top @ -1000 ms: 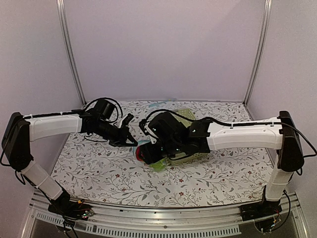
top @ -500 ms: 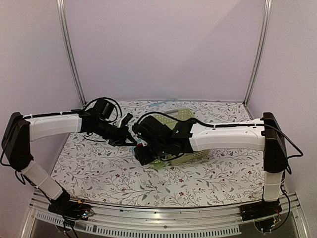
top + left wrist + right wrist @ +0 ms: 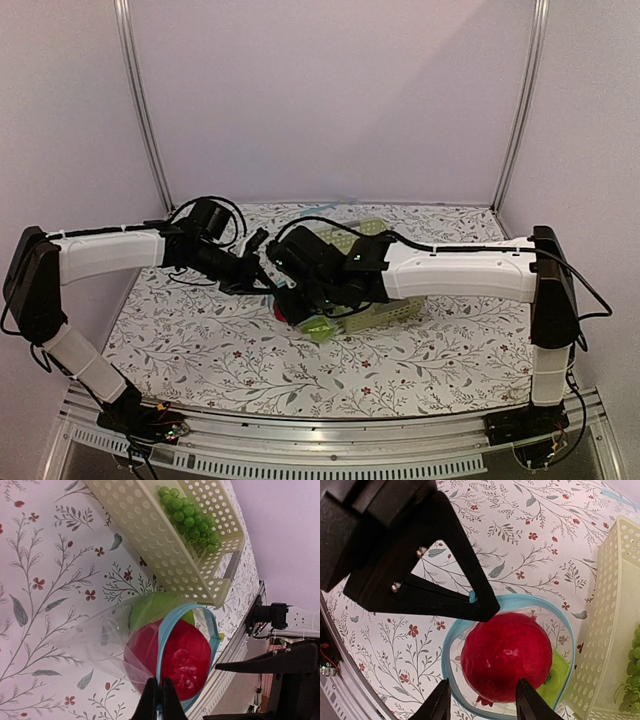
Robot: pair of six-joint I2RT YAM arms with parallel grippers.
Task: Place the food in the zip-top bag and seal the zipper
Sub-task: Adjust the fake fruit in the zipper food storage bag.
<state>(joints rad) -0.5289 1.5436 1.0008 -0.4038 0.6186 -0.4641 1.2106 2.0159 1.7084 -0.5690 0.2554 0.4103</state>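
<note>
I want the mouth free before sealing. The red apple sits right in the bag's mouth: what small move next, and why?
Probably nudge the red apple deeper with the right gripper, towards the green apple. The zipper rings the red apple, so it could not press shut there. The right jaws stand apart over that apple, and the left gripper pinches the strip, steadying the mouth.

1. This is a robot lab, not a home.
2. A left arm (image 3: 105, 255) and a right arm (image 3: 470, 275), white and black robot arms, are fixed at a metal rail (image 3: 330, 450) at the front of the desk (image 3: 200, 350).
3. Plain pale walls (image 3: 330, 100) and shiny metal poles (image 3: 140, 110) close the desk in like a box.
</note>
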